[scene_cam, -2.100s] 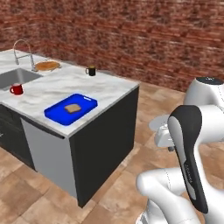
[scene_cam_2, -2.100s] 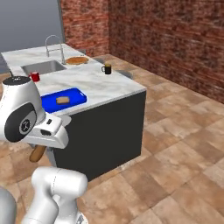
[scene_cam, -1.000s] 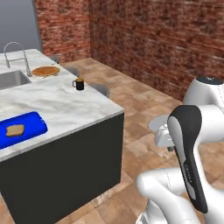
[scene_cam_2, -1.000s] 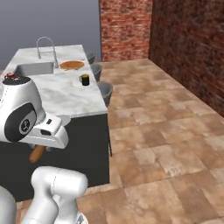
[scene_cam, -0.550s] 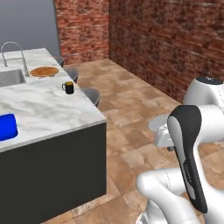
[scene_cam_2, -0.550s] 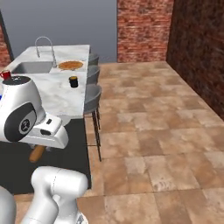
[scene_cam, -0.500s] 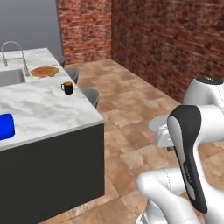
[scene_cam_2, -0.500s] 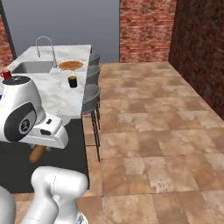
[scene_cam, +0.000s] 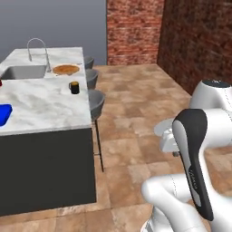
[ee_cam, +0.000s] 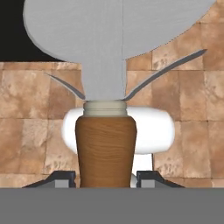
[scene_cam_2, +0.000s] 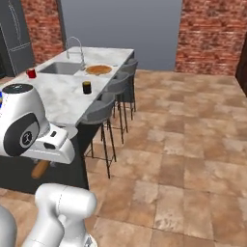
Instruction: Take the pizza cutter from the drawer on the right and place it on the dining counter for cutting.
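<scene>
In the hand view the pizza cutter [ee_cam: 106, 148] stands between my fingertips: its brown wooden handle is clamped low down and its flat grey wheel [ee_cam: 118, 30] spreads across the top. My gripper [ee_cam: 106, 178] is shut on that handle. The right base view has the handle end [scene_cam_2: 40, 169] poking out under the white hand, beside the dark base of the dining counter [scene_cam_2: 58, 99]. The marble top of the dining counter [scene_cam: 45, 106] lies at the left of the left base view, apart from the hand and the cutter.
The counter carries a sink with a tall faucet [scene_cam: 38, 50], a pizza [scene_cam: 66, 69], a black mug [scene_cam: 74, 87], a blue tray [scene_cam: 3, 113] and a red cup [scene_cam_2: 31, 73]. Grey bar stools [scene_cam_2: 99, 113] line its side. Tiled floor [scene_cam_2: 183, 144] stretches to the brick walls.
The whole picture has swung as the base turned: the counter has slid left and its end and stools have come into view. The hand keeps its hold on the cutter.
</scene>
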Controlling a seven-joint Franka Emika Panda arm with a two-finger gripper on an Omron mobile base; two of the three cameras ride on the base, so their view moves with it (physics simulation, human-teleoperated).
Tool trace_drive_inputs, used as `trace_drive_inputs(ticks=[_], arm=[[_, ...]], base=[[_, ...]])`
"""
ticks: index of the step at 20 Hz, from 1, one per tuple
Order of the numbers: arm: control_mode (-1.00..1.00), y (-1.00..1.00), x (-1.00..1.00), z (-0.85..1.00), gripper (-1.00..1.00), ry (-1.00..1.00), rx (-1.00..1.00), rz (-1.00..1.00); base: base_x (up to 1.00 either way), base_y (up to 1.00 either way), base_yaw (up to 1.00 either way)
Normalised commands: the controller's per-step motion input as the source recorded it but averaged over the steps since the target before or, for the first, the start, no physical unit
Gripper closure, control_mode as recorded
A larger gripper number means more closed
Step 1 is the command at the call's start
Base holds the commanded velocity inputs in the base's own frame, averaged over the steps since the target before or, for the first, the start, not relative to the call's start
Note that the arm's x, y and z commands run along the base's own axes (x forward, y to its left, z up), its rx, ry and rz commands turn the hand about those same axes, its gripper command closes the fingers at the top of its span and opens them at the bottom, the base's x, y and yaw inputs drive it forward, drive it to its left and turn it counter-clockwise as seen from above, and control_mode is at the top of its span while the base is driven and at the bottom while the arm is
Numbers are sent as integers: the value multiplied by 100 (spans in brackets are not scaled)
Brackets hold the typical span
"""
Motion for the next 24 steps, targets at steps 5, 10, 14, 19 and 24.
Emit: trace_drive_inputs(ticks=[5,10,14,19,24], arm=[[100,0,0,0,100,0,0,0],[100,0,0,0,100,0,0,0],[100,0,0,0,100,0,0,0],[100,0,0,0,100,0,0,0],[100,0,0,0,100,0,0,0]], base=[[29,-92,56],[29,-91,56],[27,-94,56],[29,-97,55],[30,-99,54]])
